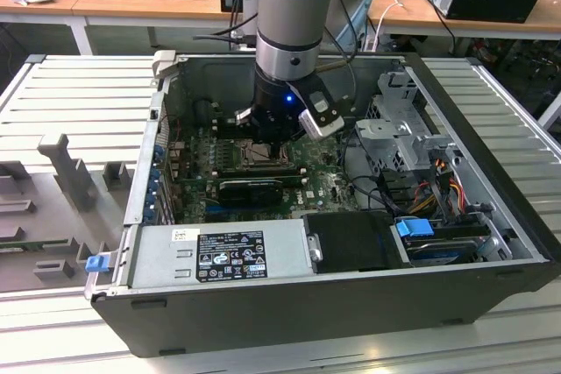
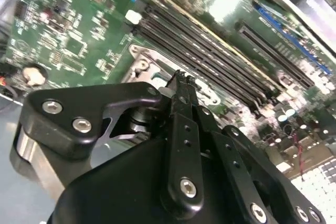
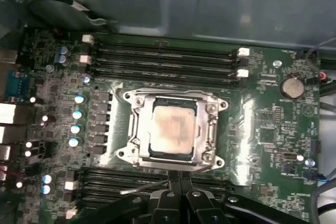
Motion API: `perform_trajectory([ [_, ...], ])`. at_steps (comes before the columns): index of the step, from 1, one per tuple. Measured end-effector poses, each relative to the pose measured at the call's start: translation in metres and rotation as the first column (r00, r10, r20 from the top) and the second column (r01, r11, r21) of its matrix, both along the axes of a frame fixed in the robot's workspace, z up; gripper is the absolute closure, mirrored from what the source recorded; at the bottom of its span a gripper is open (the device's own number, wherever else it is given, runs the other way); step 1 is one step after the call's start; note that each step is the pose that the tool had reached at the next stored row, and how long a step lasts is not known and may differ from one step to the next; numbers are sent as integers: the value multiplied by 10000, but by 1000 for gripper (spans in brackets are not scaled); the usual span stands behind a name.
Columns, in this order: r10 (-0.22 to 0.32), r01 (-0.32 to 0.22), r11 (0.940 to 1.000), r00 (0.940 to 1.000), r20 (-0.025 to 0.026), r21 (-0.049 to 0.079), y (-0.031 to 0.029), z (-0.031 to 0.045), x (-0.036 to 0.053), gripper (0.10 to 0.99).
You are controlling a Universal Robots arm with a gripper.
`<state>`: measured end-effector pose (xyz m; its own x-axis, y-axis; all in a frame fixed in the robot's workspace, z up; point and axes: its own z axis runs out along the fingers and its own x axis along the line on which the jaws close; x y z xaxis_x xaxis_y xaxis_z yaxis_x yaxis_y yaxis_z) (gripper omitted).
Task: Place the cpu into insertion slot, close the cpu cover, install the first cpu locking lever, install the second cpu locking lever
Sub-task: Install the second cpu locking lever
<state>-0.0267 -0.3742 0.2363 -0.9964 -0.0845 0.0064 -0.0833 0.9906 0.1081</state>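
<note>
One small square silver-grey cpu sits under the closed metal cpu cover; our shut black gripper risks snagging its near edge.

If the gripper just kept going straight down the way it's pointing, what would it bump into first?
Probably the near edge of the cpu cover, closed over the cpu. In the first wrist view the gripper hangs at that edge, beside the memory slots; depth is hard to judge.

Gripper fingers pressed together, tips just above silver metal bracket on green board; long black memory slots beside it.
</note>
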Motion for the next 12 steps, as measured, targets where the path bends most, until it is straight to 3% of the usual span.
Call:
perform_trajectory([
  [4,578,-578,9983,9983,-4,78,-7,-67,-58,980],
  [6,620,-620,9977,9981,11,290,-26,-71,-82,980],
  [7,623,-623,9973,9981,17,394,-63,-71,-115,980],
  [12,633,-633,9970,9980,21,456,-139,-73,-182,980],
])
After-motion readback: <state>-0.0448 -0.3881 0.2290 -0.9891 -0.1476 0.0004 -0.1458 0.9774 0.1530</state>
